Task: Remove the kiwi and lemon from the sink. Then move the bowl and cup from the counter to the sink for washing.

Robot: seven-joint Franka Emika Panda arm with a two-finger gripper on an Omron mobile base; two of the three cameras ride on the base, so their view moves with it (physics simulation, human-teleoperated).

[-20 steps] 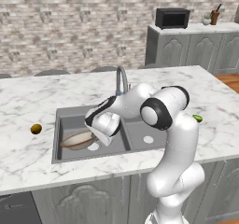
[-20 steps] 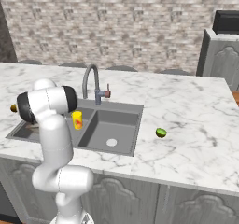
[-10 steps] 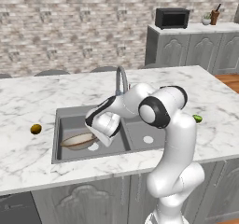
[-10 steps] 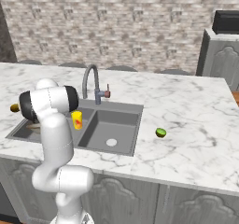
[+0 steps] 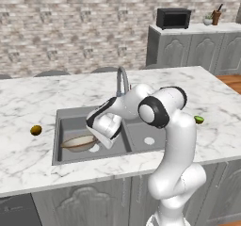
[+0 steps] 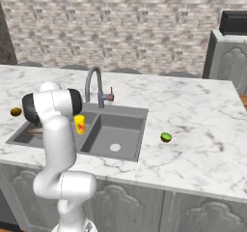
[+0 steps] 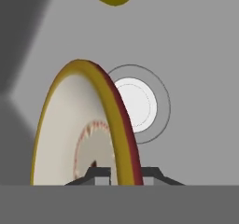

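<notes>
nothing much has shifted over the last second: the arm stays bent over the left basin and the bowl hangs in the same spot.

left base view: the gripper [image 5: 96, 136] reaches down into the left basin of the sink [image 5: 66, 119], and the bowl [image 5: 79, 142] sits low in that basin, its rim at the fingers. the white hand covers the bowl's right edge. a golden-brown fruit [image 5: 36, 130] lies on the counter [image 5: 28, 98] left of the sink, and a green fruit [image 5: 199, 119] lies on the marble to the right, partly behind the arm. a microwave [image 5: 173, 18] stands on the far cabinet.

right base view: the cup [image 6: 79, 124] stands upright in the sink beside the divider, just right of the arm. the faucet [image 6: 94, 85] rises behind it.

hand view: the fingertips [image 7: 99, 174] pinch the bowl's rim, one on each side, so the grip is clenched on the bowl. the bowl stands on edge, hiding part of the pale drain [image 7: 139, 102] behind it. the yellow cup pokes in at the top.
</notes>
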